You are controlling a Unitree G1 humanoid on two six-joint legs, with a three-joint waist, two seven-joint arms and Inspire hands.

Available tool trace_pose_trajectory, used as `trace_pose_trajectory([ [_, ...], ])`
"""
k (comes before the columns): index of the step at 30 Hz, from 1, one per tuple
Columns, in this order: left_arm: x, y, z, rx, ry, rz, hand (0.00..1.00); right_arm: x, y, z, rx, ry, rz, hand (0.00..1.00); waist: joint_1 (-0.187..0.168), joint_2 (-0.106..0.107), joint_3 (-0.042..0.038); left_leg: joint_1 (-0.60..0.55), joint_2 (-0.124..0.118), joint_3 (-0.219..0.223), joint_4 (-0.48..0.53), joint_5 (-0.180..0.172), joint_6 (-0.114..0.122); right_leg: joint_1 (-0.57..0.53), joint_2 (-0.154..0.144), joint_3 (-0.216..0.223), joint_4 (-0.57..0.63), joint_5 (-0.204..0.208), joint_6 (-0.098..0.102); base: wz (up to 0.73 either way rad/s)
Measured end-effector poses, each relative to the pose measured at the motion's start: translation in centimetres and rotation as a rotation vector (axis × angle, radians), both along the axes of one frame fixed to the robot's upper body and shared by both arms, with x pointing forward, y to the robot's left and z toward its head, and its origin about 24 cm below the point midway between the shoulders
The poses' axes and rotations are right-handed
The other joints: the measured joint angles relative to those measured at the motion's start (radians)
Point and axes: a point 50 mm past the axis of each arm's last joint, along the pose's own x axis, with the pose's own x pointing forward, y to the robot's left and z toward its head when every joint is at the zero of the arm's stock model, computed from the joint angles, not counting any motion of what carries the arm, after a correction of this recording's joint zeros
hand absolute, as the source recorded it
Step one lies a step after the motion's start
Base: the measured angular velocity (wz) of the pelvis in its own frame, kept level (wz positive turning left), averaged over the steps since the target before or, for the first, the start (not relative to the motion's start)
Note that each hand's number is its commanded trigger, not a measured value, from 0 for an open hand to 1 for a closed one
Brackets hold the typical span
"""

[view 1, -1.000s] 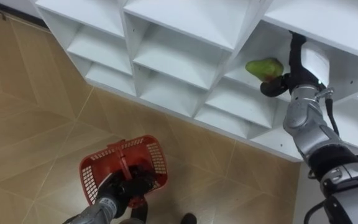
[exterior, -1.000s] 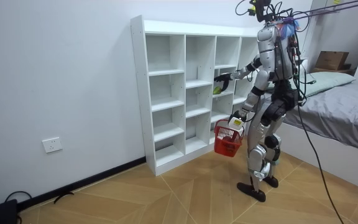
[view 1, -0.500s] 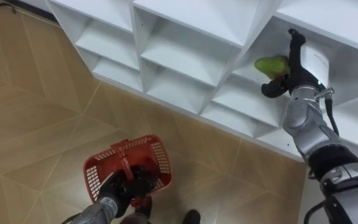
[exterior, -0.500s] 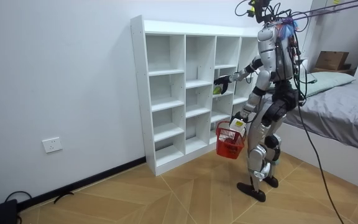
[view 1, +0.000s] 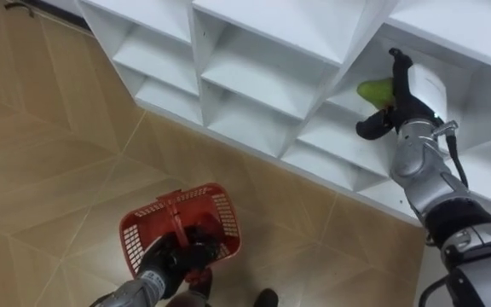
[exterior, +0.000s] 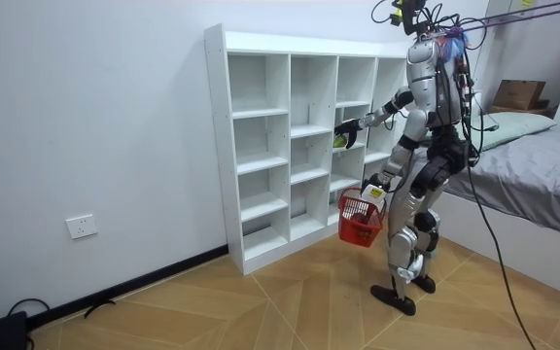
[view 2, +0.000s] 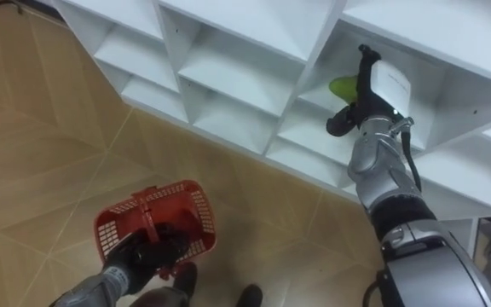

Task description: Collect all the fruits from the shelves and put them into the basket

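A green fruit (view 1: 373,89) lies in a compartment of the white shelf unit (view 1: 254,51), at the upper right of the eye views. My right hand (view 1: 396,95) is inside that compartment, right against the fruit's right side. Its fingers (view 1: 395,64) stand straight up behind the fruit, its thumb (view 1: 367,128) sticks out below, and the hand covers part of the fruit. Low at the left, my left hand (view 1: 171,258) is curled round the handle of a red plastic basket (view 1: 135,247) that hangs over the floor. In the room view I stand facing the shelf unit (exterior: 299,146), with the basket (exterior: 359,216) at knee height.
The shelf unit has many open white compartments, with dividers close on both sides of my right hand. A wooden floor (view 1: 49,170) runs below and to the left. A bed (exterior: 538,185) with a cardboard box (exterior: 519,93) beyond it stands behind me at the room view's right.
My right hand has closed in on the green fruit and now covers more of it. The camera has shifted a little, and the basket still hangs from my left hand.
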Motion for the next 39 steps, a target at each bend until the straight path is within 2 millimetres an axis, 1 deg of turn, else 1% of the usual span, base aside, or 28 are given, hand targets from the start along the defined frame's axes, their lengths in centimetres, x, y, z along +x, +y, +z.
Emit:
trace_pose_trajectory([
  [6,-0.3,0.0,-0.2,-0.001,0.008,0.001,1.0,0.0,-0.5,0.1,-0.011,0.003,-0.013,0.0,0.005,0.003,-0.0013,-0.01,-0.002,0.0,0.002,0.004,0.002,-0.01,-0.005,-0.01,0.011,0.0,0.0,0.02],
  [11,-0.3,-0.2,-0.2,-0.004,0.014,0.0,1.0,-0.3,-1.3,-0.2,-0.027,0.028,-0.036,0.0,0.025,0.004,-0.0013,-0.014,-0.003,-0.001,0.0,0.006,0.003,-0.016,-0.005,-0.011,0.013,0.0,0.0,0.0],
  [17,-0.4,-0.1,-0.3,-0.001,0.018,0.007,1.0,-0.3,-1.6,-0.1,-0.142,0.051,-0.02,0.0,0.024,0.004,-0.0011,-0.015,-0.003,-0.001,0.002,0.006,0.003,-0.018,-0.006,-0.01,0.014,0.0,0.0,0.0],
  [23,-0.6,-0.2,-0.4,-0.029,0.027,0.035,1.0,-0.3,-1.8,-0.3,-0.155,0.061,-0.024,0.0,0.024,0.005,-0.0001,-0.015,-0.003,-0.002,0.002,0.006,0.003,-0.018,-0.007,-0.008,0.015,0.0,0.0,0.0],
  [24,-0.6,-0.2,-0.4,-0.03,0.028,0.035,1.0,-0.4,-1.9,-0.4,-0.156,0.066,-0.028,0.51,0.024,0.005,0.0001,-0.015,-0.003,-0.002,0.001,0.006,0.003,-0.019,-0.007,-0.008,0.015,0.0,0.0,0.0],
  [25,-0.7,-0.3,-0.4,-0.033,0.031,0.033,1.0,-0.4,-2.0,-0.4,-0.156,0.073,-0.035,0.6,0.024,0.005,0.0006,-0.015,-0.003,-0.001,0.001,0.006,0.003,-0.02,-0.007,-0.007,0.016,0.0,0.0,0.0],
  [26,-0.7,-0.3,-0.4,-0.034,0.032,0.036,1.0,-0.4,-2.0,-0.5,-0.158,0.071,-0.038,1.0,0.023,0.006,0.0009,-0.017,-0.003,-0.002,0.001,0.006,0.003,-0.022,-0.007,-0.007,0.016,0.0,0.0,0.0],
  [31,-0.6,-0.4,-0.4,-0.036,0.03,0.036,1.0,-0.3,-2.0,-0.2,-0.163,0.063,-0.038,1.0,0.022,0.004,0.002,-0.02,-0.003,0.0,0.001,0.006,0.003,-0.034,-0.008,0.003,0.029,-0.001,0.001,-0.01],
  [36,-0.5,-0.3,-0.3,-0.046,0.027,0.048,1.0,0.0,-2.2,0.4,-0.176,0.044,-0.042,1.0,0.023,-0.001,0.0065,-0.019,-0.004,0.004,0.001,0.006,0.003,-0.036,-0.009,0.006,0.031,-0.001,0.002,0.0],
  [38,-0.4,-0.3,-0.2,-0.047,0.024,0.05,1.0,0.0,-2.2,0.4,-0.176,0.044,-0.043,1.0,0.024,-0.006,0.0127,-0.02,-0.004,0.006,0.001,0.007,0.003,-0.036,-0.009,0.007,0.031,-0.001,0.002,0.0],
  [39,-0.4,-0.3,-0.2,-0.047,0.023,0.05,1.0,0.0,-2.2,0.4,-0.177,0.042,-0.044,1.0,0.024,-0.007,0.0137,-0.02,-0.003,0.006,0.001,0.007,0.003,-0.037,-0.009,0.007,0.031,-0.001,0.002,0.0],
])
